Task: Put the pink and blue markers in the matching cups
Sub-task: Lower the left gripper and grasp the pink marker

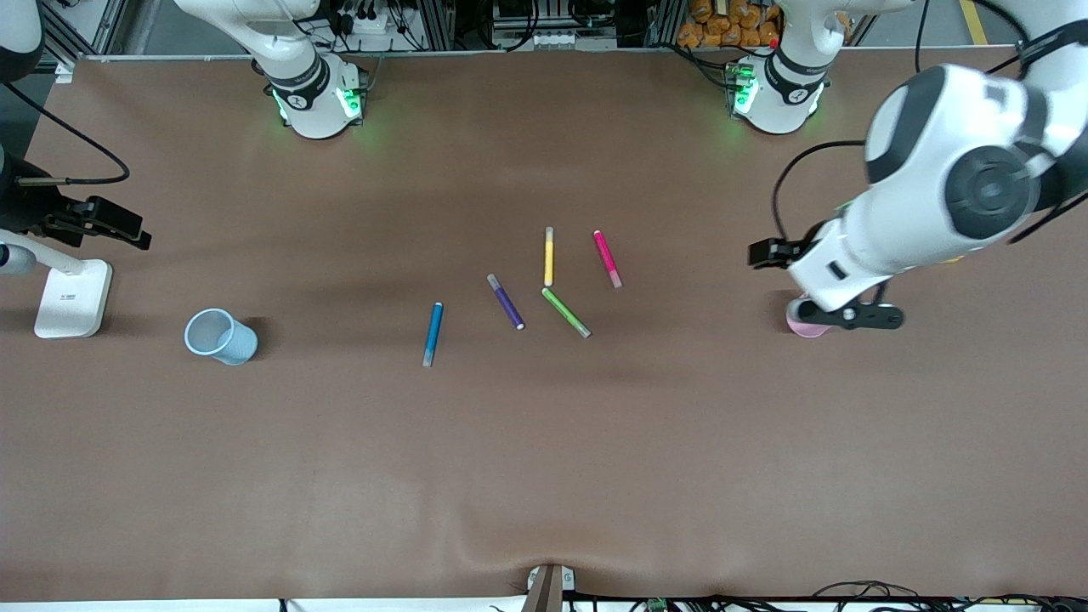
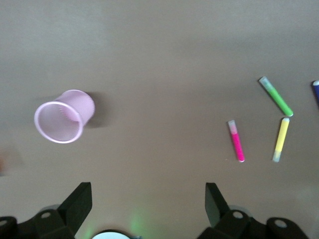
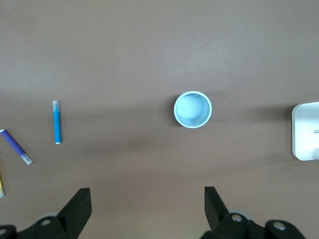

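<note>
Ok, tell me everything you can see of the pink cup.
The pink cup is small, round and tapered, of pale translucent-looking plastic with a finely ribbed inside. It stands upright on the brown table, mouth up and empty, toward the left arm's end. The left hand, open, is above the table beside it. Nothing touches it; the pink marker lies apart.

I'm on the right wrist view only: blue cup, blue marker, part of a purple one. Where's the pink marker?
Observer: The pink marker lies on the table beside the yellow marker, toward the left arm's end.
Operator: Is the pink cup upright and empty?
Observer: The pink cup stands upright and empty, under the left gripper.
Operator: Is that gripper holding anything?
Observer: No, the left gripper is open with nothing between its fingers.
Operator: Any other markers around?
Observer: A green marker lies just nearer the front camera than the yellow one.
</note>
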Robot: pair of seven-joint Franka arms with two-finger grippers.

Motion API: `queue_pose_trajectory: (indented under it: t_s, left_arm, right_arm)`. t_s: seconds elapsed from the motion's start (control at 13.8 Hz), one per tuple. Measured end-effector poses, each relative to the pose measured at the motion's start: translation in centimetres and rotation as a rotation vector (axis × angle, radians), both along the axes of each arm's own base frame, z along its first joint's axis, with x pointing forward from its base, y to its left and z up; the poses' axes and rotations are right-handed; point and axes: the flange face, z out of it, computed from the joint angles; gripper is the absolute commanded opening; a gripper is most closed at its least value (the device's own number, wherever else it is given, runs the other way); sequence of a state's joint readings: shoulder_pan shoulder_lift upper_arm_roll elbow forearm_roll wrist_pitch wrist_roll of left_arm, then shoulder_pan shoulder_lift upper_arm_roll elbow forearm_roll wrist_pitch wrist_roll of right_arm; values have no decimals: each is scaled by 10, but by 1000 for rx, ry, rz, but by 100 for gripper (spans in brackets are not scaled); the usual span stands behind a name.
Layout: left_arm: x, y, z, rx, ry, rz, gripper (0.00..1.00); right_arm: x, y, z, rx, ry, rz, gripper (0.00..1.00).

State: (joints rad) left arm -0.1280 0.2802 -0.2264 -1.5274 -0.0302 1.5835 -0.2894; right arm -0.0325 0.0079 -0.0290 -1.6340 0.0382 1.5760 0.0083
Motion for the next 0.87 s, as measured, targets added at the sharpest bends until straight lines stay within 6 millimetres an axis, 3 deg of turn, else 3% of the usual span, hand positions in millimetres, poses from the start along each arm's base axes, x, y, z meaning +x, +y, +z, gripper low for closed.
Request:
queue_pose_trajectory:
  t_s: [0.29, 0.58, 0.87]
  left_arm:
    - [-3, -41, -47, 8, -18, 57, 100]
    - [-29, -88, -106, 27, -36, 146, 100]
    - [-41, -109, -146, 35, -9, 191, 100]
  right_arm:
    - [0, 1, 0, 0, 1, 1, 100]
    - [0, 1, -1, 0, 1, 2, 100]
    - [0, 1, -1, 0, 2, 2, 100]
